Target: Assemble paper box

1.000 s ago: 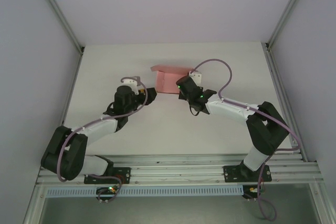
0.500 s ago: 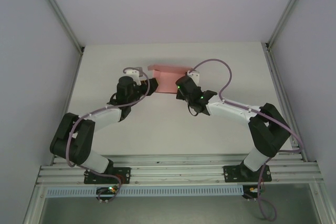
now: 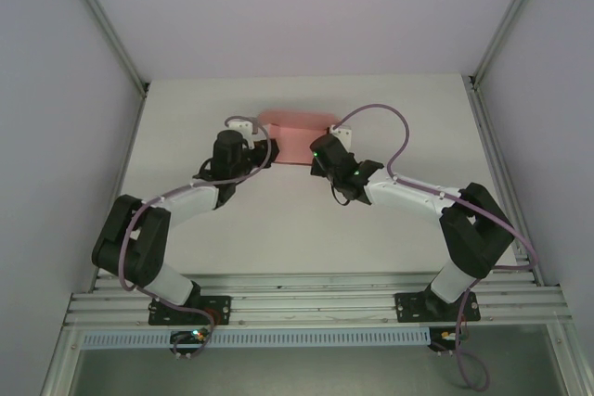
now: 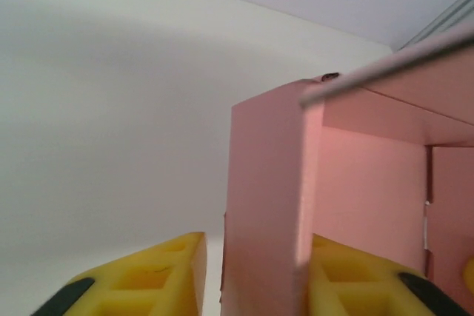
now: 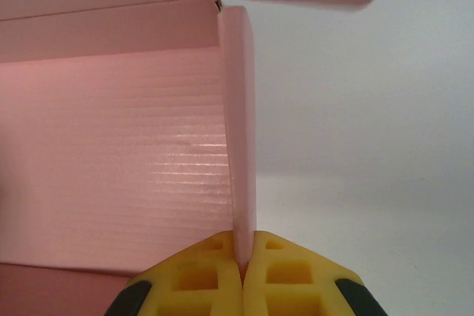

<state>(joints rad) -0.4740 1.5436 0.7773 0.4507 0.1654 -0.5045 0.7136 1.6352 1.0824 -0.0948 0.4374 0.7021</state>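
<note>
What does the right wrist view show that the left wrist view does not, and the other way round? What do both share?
Right wrist view: the right gripper is shut on a thin upright flap of the paper box, beside a ribbed inner panel. Left wrist view: the left gripper straddles a box wall, with a gap on one side, so it is not yet clamped. Both show the pink box and the pale table.

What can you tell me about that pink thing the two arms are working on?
It is a paper box of thin pink cardboard with fine ribbing, partly folded, with several panels standing up at their creases. It is held up above the far middle of the white table. The right claw pinches one upright panel edge-on. The left claw straddles another wall, with a small gap showing on one side.
</note>
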